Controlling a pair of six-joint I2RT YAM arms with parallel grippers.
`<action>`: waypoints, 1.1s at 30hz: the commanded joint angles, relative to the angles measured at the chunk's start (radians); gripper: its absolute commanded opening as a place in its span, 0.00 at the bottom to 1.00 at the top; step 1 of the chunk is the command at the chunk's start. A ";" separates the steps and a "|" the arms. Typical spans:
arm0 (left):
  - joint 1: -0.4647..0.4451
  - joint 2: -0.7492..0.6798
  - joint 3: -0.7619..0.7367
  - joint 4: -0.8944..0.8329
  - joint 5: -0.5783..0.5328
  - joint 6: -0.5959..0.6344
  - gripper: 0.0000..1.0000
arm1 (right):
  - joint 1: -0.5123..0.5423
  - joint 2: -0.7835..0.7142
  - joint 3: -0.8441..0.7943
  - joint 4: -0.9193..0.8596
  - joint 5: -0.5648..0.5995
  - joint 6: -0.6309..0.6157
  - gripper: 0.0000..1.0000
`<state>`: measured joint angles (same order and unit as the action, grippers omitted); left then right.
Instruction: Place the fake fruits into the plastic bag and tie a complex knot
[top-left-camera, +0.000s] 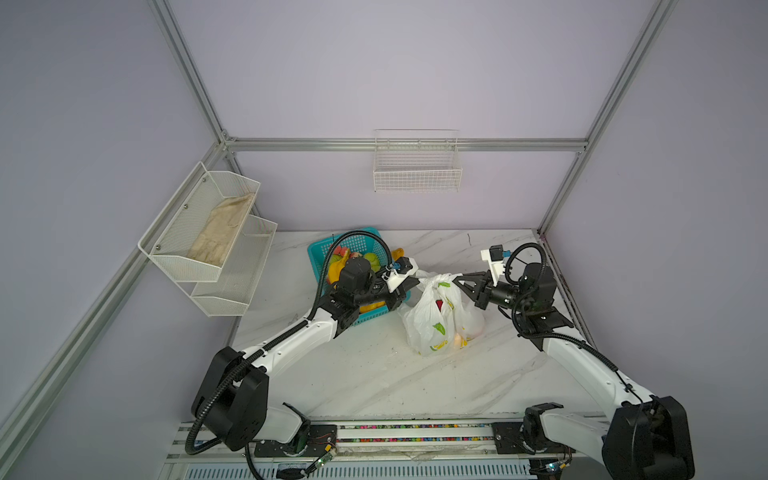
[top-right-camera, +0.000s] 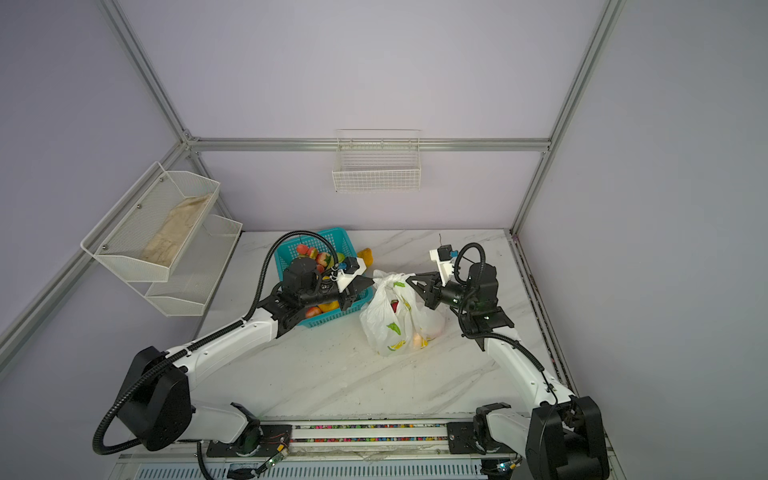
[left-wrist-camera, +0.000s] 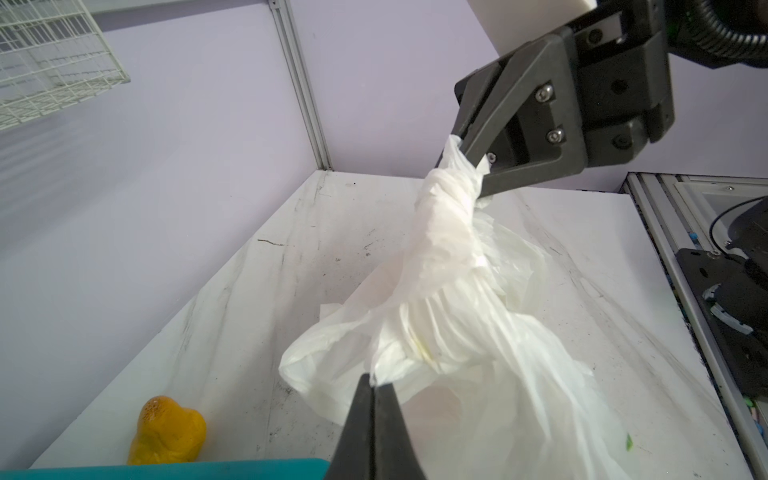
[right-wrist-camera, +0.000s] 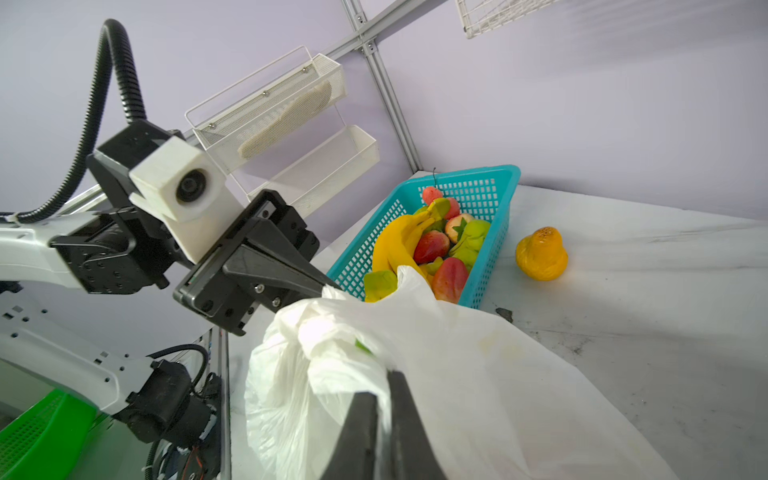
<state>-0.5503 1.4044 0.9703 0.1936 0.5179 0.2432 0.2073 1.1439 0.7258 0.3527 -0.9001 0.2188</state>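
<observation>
Plastic bag (top-left-camera: 436, 320) stands just beside the teal basket (right-wrist-camera: 473, 193), holding some fake fruits (top-left-camera: 459, 341). Left gripper (left-wrist-camera: 376, 382) and right gripper (left-wrist-camera: 471, 166) each pinch a twisted handle strip (left-wrist-camera: 440, 232), held apart, presumably tensioning the knot (left-wrist-camera: 451, 187).

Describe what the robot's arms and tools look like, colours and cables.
The left arm and right arm have white shell links with black joints. A ribbed black cable hose loops above each wrist. Each wrist bears a white camera block with a small blue plug. The left tool and right tool are black, tapering wedge fingers with silver screws.
</observation>
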 joint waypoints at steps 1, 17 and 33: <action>0.006 -0.041 -0.045 0.033 -0.086 -0.047 0.00 | -0.005 -0.018 0.031 -0.067 0.108 0.012 0.02; 0.006 -0.036 -0.079 0.072 -0.058 -0.079 0.00 | -0.005 0.004 0.020 -0.031 0.106 0.053 0.00; -0.078 -0.029 0.084 0.036 -0.009 -0.287 0.62 | 0.002 0.011 0.017 0.018 0.112 0.037 0.00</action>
<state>-0.6060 1.3823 0.9264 0.2386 0.4992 0.0170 0.2073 1.1458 0.7273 0.3180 -0.7784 0.2558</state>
